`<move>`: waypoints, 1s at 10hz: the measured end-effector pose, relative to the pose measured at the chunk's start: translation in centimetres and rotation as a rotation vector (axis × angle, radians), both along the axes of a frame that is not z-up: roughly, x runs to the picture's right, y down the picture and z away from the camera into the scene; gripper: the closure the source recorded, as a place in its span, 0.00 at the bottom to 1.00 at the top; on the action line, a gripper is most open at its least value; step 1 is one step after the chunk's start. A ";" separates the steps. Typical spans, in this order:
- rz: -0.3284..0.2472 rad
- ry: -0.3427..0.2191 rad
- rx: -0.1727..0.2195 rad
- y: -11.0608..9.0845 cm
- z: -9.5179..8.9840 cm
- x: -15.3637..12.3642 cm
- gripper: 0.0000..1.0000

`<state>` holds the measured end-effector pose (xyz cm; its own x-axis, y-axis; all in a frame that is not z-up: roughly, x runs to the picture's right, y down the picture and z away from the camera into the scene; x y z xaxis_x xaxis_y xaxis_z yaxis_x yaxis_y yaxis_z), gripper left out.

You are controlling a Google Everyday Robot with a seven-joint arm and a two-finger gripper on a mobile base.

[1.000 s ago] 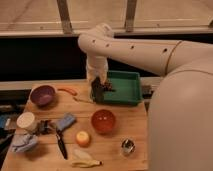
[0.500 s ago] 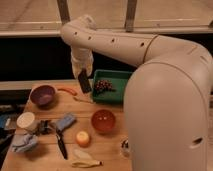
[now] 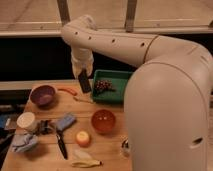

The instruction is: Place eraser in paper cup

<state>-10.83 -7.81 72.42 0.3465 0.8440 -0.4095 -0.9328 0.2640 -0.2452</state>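
My gripper (image 3: pixel 82 74) hangs above the table's back edge, between the purple bowl and the green tray. It is shut and empty, a dark rectangular block that points downward, held clear of the table. The paper cup (image 3: pixel 26 120), small and cream-white, stands at the table's left edge, well to the left of the gripper and nearer the front. The large white arm reaches in from the right.
A purple bowl (image 3: pixel 43 95) sits at back left and a green tray (image 3: pixel 117 79) holding a dark bunch at back centre. A red-orange bowl (image 3: pixel 103 121), blue-grey block (image 3: pixel 65 121), black-handled knife (image 3: pixel 61 143), yellow ball (image 3: pixel 82 138), banana (image 3: pixel 85 162) and blue cloth (image 3: pixel 24 142) lie nearer the front.
The arm has swung left, from over the green tray to the gap beside the purple bowl, carrying nothing.
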 end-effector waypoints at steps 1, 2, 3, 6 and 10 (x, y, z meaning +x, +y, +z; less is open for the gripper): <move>-0.008 -0.003 0.006 -0.3 0.5 -0.3 1.00; -0.020 -0.017 0.008 -0.4 0.8 -1.5 1.00; -0.040 -0.035 0.009 -0.6 1.2 -3.4 1.00; -0.137 -0.128 0.020 -0.9 2.0 -11.3 1.00; -0.274 -0.329 0.030 2.7 -1.0 -19.3 1.00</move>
<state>-30.15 -5.11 71.41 0.6673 0.7127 -0.2164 -0.7008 0.5024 -0.5064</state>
